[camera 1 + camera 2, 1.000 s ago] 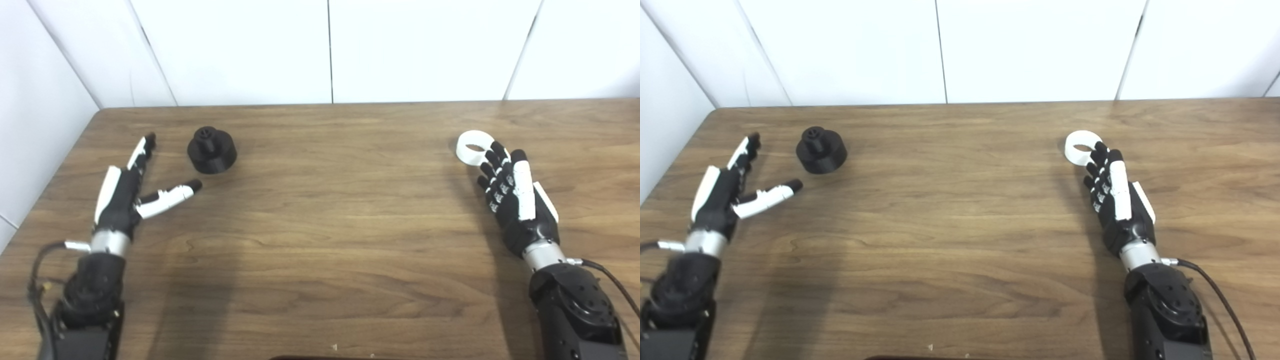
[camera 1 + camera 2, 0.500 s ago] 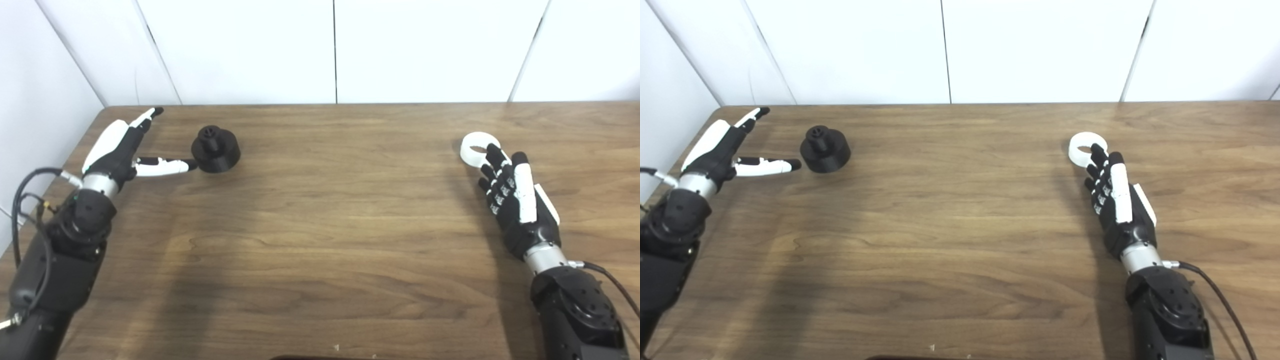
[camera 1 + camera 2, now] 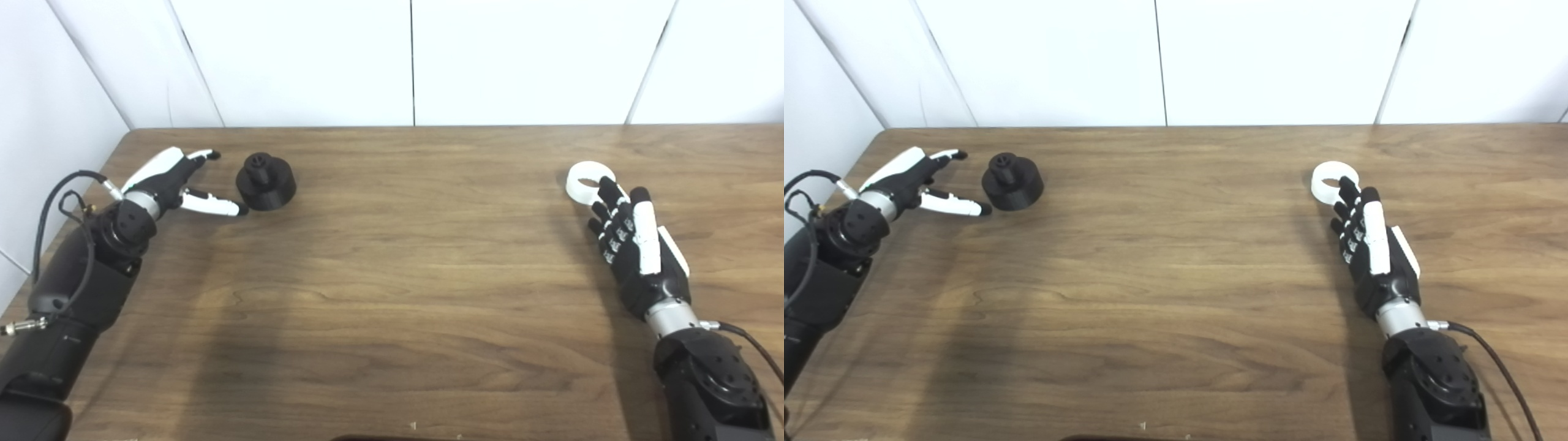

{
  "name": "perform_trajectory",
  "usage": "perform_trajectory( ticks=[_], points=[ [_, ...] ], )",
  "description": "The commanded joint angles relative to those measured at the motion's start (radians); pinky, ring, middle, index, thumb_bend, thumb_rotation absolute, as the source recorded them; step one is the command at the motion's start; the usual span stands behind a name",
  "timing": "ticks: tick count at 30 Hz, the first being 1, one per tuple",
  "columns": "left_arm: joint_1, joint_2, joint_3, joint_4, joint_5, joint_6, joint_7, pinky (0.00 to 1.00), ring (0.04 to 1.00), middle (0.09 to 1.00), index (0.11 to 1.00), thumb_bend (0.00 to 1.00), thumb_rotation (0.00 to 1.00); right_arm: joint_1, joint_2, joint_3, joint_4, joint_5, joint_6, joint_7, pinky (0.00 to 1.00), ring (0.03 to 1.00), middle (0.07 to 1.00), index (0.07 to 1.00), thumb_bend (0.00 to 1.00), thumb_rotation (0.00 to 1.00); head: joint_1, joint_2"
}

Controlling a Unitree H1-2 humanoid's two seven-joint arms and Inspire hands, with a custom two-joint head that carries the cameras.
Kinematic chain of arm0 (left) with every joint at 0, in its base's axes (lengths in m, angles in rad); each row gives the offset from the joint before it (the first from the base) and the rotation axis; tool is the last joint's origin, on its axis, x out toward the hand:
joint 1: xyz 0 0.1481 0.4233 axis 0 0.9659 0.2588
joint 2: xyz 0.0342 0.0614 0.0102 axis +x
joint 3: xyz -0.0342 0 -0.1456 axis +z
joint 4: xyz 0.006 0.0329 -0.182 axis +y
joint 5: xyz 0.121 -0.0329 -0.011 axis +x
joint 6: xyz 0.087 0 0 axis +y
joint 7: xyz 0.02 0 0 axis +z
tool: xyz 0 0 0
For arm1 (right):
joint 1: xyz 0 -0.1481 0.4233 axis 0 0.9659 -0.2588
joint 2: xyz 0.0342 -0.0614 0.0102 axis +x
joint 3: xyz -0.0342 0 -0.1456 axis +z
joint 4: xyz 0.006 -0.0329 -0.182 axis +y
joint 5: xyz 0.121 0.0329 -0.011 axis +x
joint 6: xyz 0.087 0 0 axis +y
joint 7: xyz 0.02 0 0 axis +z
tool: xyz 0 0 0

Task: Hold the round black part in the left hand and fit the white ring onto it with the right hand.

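Your left hand hovers spread and empty above the brown wooden worktop, its thumb tip just beside the round black plastic part with a raised hub, so a sideways close should catch the part's wall. Your right hand hovers palm inward, fingers extended and holding nothing, fingertips at the near rim of the white plastic ring, which lies flat. The two pieces sit well apart, one within reach of each hand.

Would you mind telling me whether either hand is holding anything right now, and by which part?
Nothing is held. The left hand is open beside the round black part; the right hand is open with fingertips at the white ring.
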Motion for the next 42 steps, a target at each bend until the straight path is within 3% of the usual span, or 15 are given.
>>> perform_trajectory(
  ticks=[1,9,20,42],
  points=[
    [-0.061,0.033,0.006,0.003,0.014,-0.021,0.012,0.89,1.000,0.988,0.929,1.00,0.42,-0.024,-0.008,0.000,-0.026,0.004,-0.030,0.016,1.00,1.000,1.000,0.962,0.59,1.00,0.001,0.001],
    [-0.089,0.029,-0.020,0.048,0.021,-0.015,-0.007,0.91,1.000,0.987,0.933,1.00,0.37,-0.024,-0.011,-0.004,-0.031,0.014,-0.032,0.017,1.00,1.000,1.000,0.958,0.58,1.00,-0.004,-0.001],
    [-0.115,0.002,-0.028,0.095,0.020,-0.047,0.027,0.91,1.000,0.986,0.919,1.00,0.37,-0.019,-0.016,-0.004,-0.029,0.012,-0.040,0.025,1.00,1.000,1.000,0.960,0.58,1.00,-0.005,-0.008],
    [-0.162,-0.054,-0.035,0.091,0.041,-0.048,0.027,0.92,1.000,0.982,0.916,1.00,0.36,0.004,-0.007,0.008,-0.042,-0.002,-0.032,0.016,1.00,1.000,1.000,0.970,0.57,1.00,-0.021,-0.010]
  ],
)
